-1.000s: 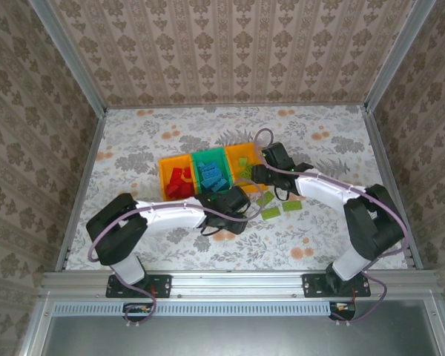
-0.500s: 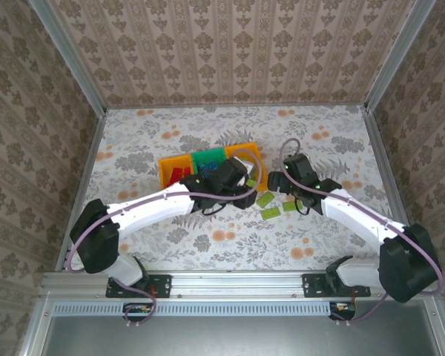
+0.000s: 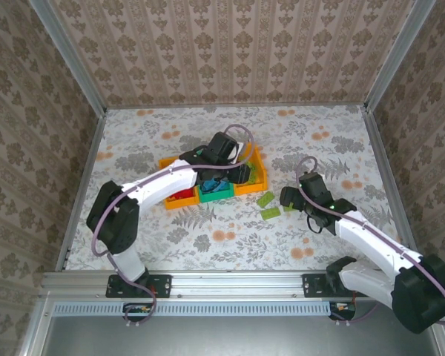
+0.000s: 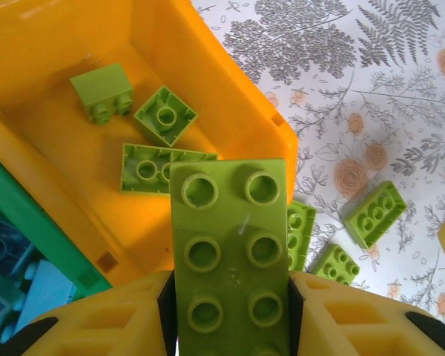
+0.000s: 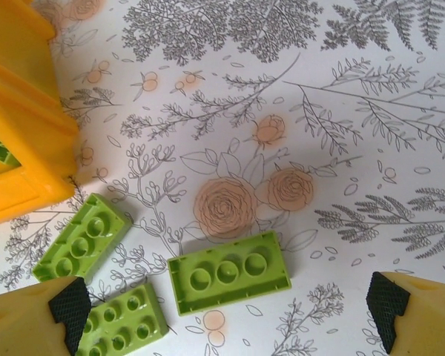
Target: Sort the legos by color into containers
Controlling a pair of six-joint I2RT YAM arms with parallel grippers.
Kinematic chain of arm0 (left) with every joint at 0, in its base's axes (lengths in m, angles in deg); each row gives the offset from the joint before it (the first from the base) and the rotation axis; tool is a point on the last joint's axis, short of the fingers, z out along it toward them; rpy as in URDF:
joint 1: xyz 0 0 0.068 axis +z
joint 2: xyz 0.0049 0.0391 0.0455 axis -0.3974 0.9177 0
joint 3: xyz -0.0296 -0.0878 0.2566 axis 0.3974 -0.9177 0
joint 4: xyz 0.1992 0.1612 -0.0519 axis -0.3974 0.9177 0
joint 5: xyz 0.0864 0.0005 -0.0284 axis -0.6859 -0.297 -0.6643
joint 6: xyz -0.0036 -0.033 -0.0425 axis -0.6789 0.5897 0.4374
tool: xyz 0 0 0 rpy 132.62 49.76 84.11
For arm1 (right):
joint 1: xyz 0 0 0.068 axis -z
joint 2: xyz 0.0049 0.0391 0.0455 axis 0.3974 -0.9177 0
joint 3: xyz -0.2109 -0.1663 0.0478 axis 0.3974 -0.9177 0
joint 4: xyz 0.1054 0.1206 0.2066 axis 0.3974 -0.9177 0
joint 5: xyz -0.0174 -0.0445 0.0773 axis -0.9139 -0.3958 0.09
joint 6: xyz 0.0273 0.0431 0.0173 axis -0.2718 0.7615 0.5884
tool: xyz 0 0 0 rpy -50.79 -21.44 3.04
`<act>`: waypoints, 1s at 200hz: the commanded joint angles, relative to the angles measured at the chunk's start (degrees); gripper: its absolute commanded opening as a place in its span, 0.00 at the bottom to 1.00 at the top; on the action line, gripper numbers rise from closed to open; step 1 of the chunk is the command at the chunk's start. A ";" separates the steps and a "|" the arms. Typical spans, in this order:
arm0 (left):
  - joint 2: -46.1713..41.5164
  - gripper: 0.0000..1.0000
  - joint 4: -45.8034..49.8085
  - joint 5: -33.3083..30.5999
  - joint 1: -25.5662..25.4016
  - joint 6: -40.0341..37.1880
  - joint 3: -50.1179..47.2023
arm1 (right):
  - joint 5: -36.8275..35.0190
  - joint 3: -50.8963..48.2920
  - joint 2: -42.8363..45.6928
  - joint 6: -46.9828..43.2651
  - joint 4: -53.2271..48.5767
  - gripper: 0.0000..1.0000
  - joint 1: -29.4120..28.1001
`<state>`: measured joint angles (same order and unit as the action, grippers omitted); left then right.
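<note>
Floral-print tablecloth (image 3: 179,241), striped damask wallpaper walls (image 3: 230,52), aluminium corner posts (image 3: 69,55), soft even light.

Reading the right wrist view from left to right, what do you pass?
Orange-yellow bin → tilted lime brick off its corner → long lime brick → the right pincer's black fingertip pad. The lime brick at the bottom overlaps the tilted one sideways, so it is left out.

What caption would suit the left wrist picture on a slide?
Left gripper holding a lime green brick over the orange-yellow bin, three green bricks already inside.
</note>
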<state>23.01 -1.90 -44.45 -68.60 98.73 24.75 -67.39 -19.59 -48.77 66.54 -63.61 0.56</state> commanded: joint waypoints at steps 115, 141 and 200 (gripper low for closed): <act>8.52 0.48 -2.98 4.92 3.99 1.15 6.84 | 3.80 0.53 -5.95 -0.93 -3.37 1.00 0.42; 5.72 0.63 -4.02 4.16 3.97 0.98 4.12 | 5.43 0.47 -6.61 -1.06 -2.58 0.99 0.44; -4.02 1.00 -10.40 2.55 3.47 1.49 -4.24 | 7.34 2.38 -11.08 -2.72 -2.73 0.99 0.38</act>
<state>23.99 -8.09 -40.71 -64.95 99.78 23.28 -61.84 -19.96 -57.40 65.82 -65.10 0.65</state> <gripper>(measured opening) 0.999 0.992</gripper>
